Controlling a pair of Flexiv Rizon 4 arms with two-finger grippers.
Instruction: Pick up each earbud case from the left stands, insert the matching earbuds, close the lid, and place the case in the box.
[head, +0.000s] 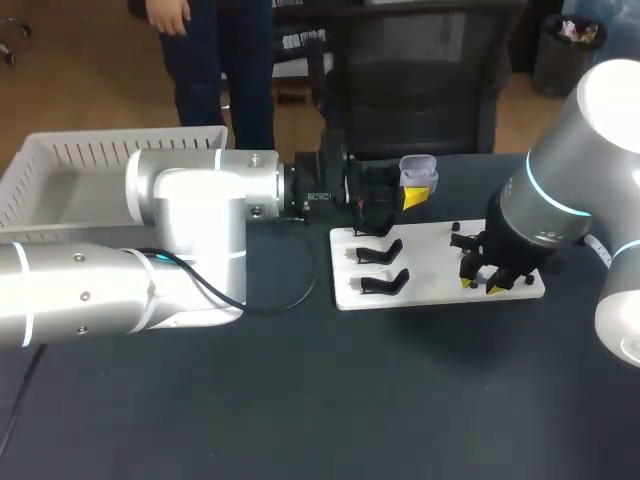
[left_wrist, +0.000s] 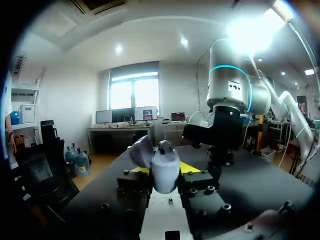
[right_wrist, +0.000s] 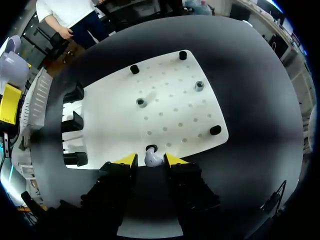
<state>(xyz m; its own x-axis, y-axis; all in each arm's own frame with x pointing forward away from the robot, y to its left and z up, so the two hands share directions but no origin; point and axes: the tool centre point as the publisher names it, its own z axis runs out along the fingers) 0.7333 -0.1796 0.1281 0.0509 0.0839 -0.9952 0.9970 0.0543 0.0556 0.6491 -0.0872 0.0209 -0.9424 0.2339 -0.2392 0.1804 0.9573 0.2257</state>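
Observation:
My left gripper (head: 413, 196) is shut on a pale lilac earbud case (head: 418, 168), held above the table behind the white board (head: 430, 292). In the left wrist view the case (left_wrist: 164, 169) stands upright between the yellow tips with its lid (left_wrist: 142, 150) swung open and a grey earbud (left_wrist: 165, 146) showing at its mouth. My right gripper (head: 482, 284) hangs at the board's right front. Its yellow tips stand open on both sides of a small pale earbud (right_wrist: 153, 159) that sits by a peg hole at the board's edge (right_wrist: 210, 145).
Three black stands (head: 381, 256) line the board's left side, and black pegs (right_wrist: 215, 130) mark its corners. A white slatted basket (head: 60, 175) stands at the table's back left. My left arm spans the table's left half.

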